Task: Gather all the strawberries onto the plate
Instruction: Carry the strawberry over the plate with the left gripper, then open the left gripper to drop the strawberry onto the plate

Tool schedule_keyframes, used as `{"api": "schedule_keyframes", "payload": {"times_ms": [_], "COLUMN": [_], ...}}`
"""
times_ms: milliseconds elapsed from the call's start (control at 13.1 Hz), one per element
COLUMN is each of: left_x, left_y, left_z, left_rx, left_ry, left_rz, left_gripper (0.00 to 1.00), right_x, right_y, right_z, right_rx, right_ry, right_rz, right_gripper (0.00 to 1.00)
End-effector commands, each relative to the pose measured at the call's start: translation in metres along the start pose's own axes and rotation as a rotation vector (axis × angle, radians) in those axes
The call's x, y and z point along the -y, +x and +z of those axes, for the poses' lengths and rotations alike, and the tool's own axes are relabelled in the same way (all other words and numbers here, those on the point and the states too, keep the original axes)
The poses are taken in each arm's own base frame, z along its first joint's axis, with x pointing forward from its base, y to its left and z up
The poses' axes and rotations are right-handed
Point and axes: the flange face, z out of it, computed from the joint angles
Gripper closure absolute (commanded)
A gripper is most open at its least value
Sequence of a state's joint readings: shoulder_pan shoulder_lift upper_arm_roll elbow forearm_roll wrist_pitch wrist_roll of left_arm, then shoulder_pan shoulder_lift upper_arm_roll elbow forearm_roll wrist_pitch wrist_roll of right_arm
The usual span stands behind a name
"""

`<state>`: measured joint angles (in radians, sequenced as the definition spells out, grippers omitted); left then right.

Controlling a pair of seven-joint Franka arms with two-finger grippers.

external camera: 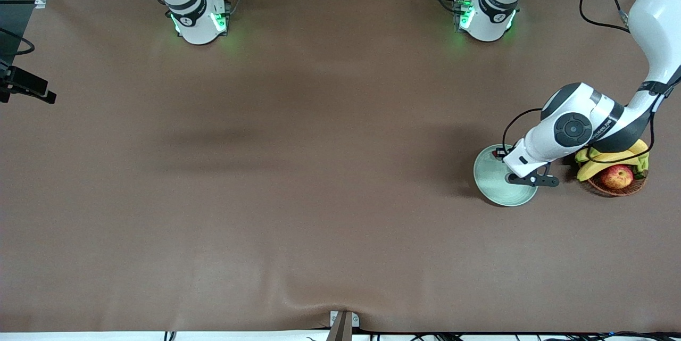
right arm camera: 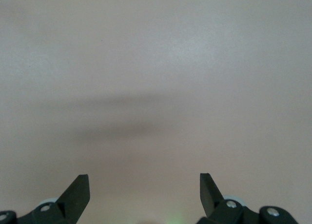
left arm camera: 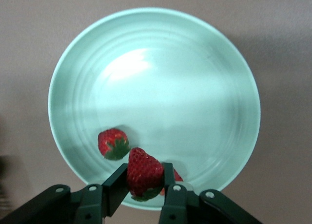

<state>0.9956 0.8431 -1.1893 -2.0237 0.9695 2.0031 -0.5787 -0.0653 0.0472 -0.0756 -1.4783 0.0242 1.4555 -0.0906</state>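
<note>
My left gripper (left arm camera: 145,179) hangs over the pale mint-green plate (left arm camera: 161,87), shut on a red strawberry (left arm camera: 143,166) with its green cap pointing down between the fingers. A second strawberry (left arm camera: 113,143) lies in the plate. A third strawberry (left arm camera: 178,176) peeks out in the plate, mostly hidden by a finger. In the front view the plate (external camera: 492,184) sits near the left arm's end of the table, half covered by the left hand. My right gripper (right arm camera: 145,182) is open above bare brown table, holding nothing.
A brown wicker basket (external camera: 617,186) with bananas (external camera: 612,159) and a red-yellow apple (external camera: 617,176) stands beside the plate, toward the left arm's end of the table. A black device (external camera: 26,85) juts over the table at the right arm's end.
</note>
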Motion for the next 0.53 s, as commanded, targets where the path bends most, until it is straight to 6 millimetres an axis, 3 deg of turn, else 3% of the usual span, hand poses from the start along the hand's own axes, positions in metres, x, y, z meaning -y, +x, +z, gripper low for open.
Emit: {"api": "schedule_keyframes", "payload": {"times_ms": [0, 152, 304, 381, 457], "left_x": [0.003, -0.004, -0.009, -0.007, -0.004], "left_y": [0.011, 0.021, 0.029, 0.031, 0.032], "left_z": [-0.007, -0.011, -0.009, -0.009, -0.012], "left_rx": [-0.062, -0.075, -0.075, -0.077, -0.077], "left_ry": [-0.004, 0.002, 0.014, 0.017, 0.014], "left_rz": [0.039, 0.046, 0.035, 0.025, 0.015], "left_gripper": [1.0, 0.86, 0.49, 0.14, 0.0], "right_x": [0.001, 0.001, 0.001, 0.001, 0.001], "right_y": [0.0, 0.0, 0.0, 0.0, 0.0], "right_z": [-0.001, -0.001, -0.001, -0.002, -0.002], "right_rx": [-0.001, -0.001, -0.001, -0.003, -0.003], "right_ry": [0.0, 0.003, 0.001, 0.003, 0.003], "right_rz": [-0.006, -0.006, -0.006, -0.006, -0.006], "right_gripper": [0.0, 0.0, 0.0, 0.0, 0.0]}}
